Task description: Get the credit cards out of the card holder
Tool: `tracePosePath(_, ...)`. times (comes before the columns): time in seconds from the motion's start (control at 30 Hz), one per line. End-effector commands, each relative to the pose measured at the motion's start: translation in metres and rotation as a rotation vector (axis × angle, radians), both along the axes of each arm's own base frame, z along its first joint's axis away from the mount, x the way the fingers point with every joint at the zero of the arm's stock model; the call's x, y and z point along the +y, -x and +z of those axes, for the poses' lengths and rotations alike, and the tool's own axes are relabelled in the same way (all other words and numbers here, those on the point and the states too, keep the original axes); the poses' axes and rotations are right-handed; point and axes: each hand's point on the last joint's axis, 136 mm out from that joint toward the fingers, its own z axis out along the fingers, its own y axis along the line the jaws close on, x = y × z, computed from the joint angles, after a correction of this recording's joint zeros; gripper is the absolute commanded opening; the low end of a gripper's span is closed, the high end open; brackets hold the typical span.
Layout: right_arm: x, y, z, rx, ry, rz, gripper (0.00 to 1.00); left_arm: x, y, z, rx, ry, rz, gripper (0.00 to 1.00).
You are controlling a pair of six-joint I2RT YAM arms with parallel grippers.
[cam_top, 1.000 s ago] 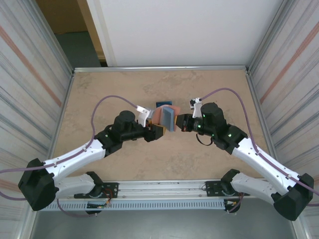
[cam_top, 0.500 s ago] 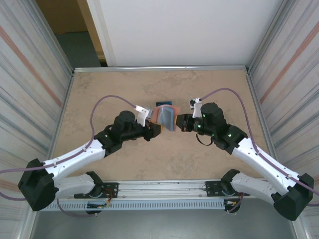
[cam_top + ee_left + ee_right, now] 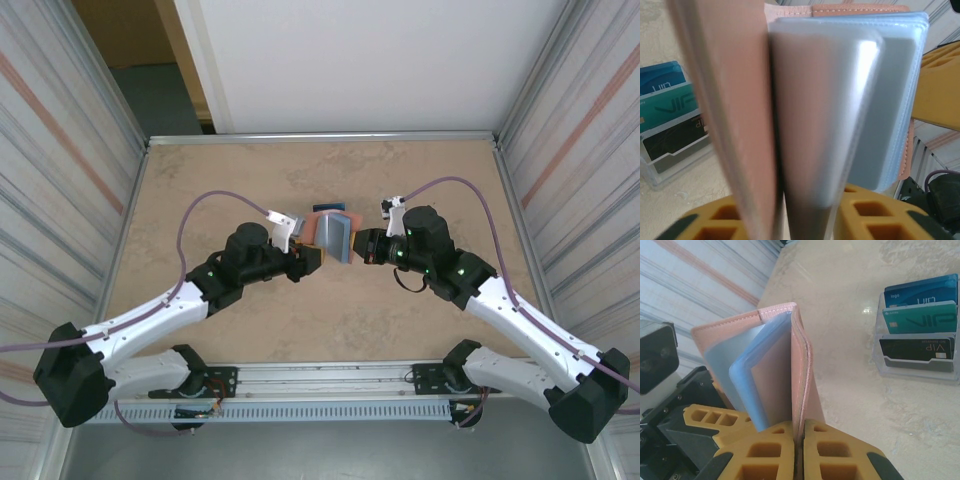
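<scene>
High above the middle of the surface (image 3: 220, 180), a matt beige stone-patterned top, the card holder (image 3: 335, 237) is held upright between the two arms, fanned open. Outer covers: salmon-pink leather-like material with stitched edges. Inner leaves: glossy, translucent blue-grey plastic sleeves with rounded corners (contents not legible). Right gripper (image 3: 799, 434): jaws clenched on one pink cover at its lower edge, the yellow moulded fingers (image 3: 765, 450) with square pockets set hard against it. Left gripper (image 3: 790, 220): a pink cover and a sleeve pass between its jaws; whether they press on them cannot be told. Just beyond the holder, a clear tiered plastic stand (image 3: 917, 369) rests on the surface, carrying three thin rectangular credit cards (image 3: 920, 317): blue, teal, black.
</scene>
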Motion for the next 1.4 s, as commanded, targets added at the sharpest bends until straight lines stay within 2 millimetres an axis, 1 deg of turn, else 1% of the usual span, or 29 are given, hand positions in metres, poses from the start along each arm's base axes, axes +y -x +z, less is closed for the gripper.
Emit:
tracePosePath(0.0,-0.002,-0.001,0.003,-0.011,-0.007,-0.003,0.00,0.000,0.003,0.013,-0.038,0.023,-0.007,0.38)
tracePosePath(0.07,-0.001,-0.001,0.003,-0.011,-0.006,-0.003,0.00,0.001,0.001,0.013,-0.042,0.019,-0.001,0.33)
tracePosePath(0.13,-0.001,-0.001,0.003,-0.012,-0.007,-0.001,0.00,0.002,0.001,0.013,-0.046,0.018,0.006,0.22)
tracePosePath(0.2,-0.001,-0.001,0.002,-0.011,-0.005,-0.002,0.00,0.002,0.000,0.014,-0.047,0.019,0.010,0.17)
tracePosePath(0.6,-0.007,-0.003,-0.004,0.011,0.003,-0.017,0.00,0.008,0.002,0.018,-0.059,0.028,0.025,0.22)
tracePosePath(0.67,-0.006,-0.003,-0.004,0.013,-0.003,-0.015,0.00,0.007,0.003,0.017,-0.054,0.024,0.019,0.20)
tracePosePath(0.8,-0.004,-0.004,-0.003,0.015,-0.007,-0.006,0.00,0.001,0.003,0.017,-0.048,0.032,-0.003,0.13)
tracePosePath(0.97,-0.002,-0.003,0.000,0.021,-0.020,0.007,0.00,0.000,0.002,0.016,-0.045,0.030,-0.002,0.00)
tracePosePath(1.17,-0.001,0.002,0.003,0.036,-0.058,0.054,0.01,0.003,0.000,0.013,-0.031,0.028,0.019,0.00)
tracePosePath(1.37,0.004,0.005,0.002,0.039,-0.085,0.088,0.09,0.001,0.002,0.019,-0.009,0.070,0.010,0.00)
